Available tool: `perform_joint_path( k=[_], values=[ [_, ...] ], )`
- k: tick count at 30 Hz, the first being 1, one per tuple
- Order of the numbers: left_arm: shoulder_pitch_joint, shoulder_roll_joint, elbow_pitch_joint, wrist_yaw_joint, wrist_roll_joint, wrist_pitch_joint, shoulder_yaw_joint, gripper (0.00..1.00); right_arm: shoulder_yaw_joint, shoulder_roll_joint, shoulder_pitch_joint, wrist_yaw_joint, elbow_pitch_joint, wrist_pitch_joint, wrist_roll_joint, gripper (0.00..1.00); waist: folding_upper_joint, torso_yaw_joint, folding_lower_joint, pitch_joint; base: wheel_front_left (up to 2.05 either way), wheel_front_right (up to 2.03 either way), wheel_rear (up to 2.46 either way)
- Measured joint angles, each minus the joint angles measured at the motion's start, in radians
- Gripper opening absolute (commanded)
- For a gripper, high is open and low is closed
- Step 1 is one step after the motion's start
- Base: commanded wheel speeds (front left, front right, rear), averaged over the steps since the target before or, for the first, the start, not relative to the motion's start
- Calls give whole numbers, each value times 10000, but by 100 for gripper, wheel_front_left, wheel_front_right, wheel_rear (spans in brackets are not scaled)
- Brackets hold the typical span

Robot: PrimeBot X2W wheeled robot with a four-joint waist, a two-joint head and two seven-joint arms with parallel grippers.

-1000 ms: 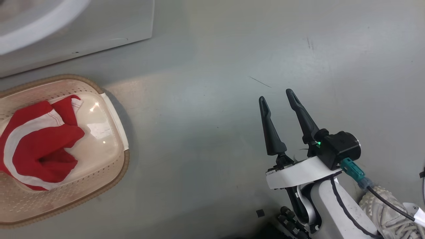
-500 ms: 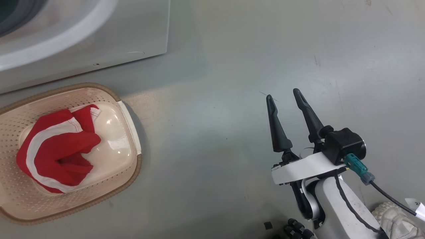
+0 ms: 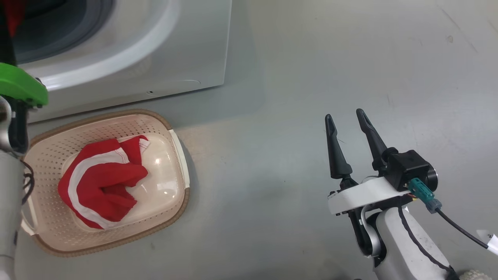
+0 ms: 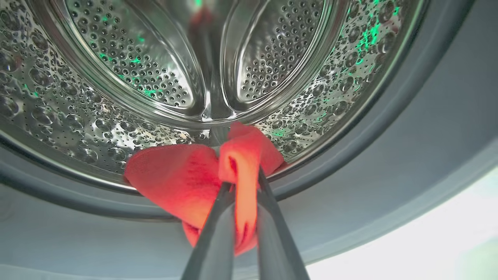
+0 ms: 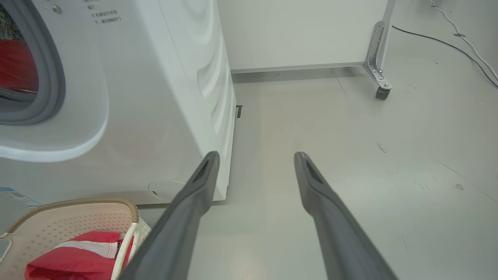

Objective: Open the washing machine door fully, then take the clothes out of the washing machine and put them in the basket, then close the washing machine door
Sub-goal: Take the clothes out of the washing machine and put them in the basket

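In the left wrist view my left gripper (image 4: pixel 244 186) is shut on a red garment (image 4: pixel 183 179) at the lip of the washing machine's steel drum (image 4: pixel 155 77), just inside the grey gasket (image 4: pixel 369 128). The cream basket (image 3: pixel 167 128) stands on the floor in front of the washing machine (image 3: pixel 186 46) and holds a red garment with white stripes (image 3: pixel 101 182). My right gripper (image 3: pixel 344 122) hangs open over bare floor to the right of the basket, with nothing between its fingers. The washing machine door is out of view.
My left arm (image 3: pixel 9 194) with a green band (image 3: pixel 21 83) rises at the left edge beside the basket. A white cabinet on a castor (image 5: pixel 381 93) stands behind the machine. A cable (image 5: pixel 447 42) lies on the floor at the far right.
The head camera has swung, so the basket and machine front sit further right and lower in the picture and my left arm has come into view. The right gripper stays open.
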Motion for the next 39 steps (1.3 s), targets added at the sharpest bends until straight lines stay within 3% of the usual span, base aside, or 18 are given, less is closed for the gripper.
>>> perform_joint_path(
  k=[17, 25, 39],
  values=[
    [2531, -637, -627, -8, -662, -422, -951, 0, -196, -13, 441, 0, 679, 0, -13, 100, 0, 934, 0, -1488, 0, 0, 0],
    [3607, -660, -702, -8, -811, -424, -1156, 0, -113, -23, 447, 0, 715, 0, -102, 100, 0, 1268, 0, -1768, 0, 0, 0],
    [5611, -748, -272, -8, -918, -424, -2443, 0, -73, -25, 445, 0, 725, 0, -244, 100, 0, 1270, -1, -1513, 0, 0, 0]
  ],
)
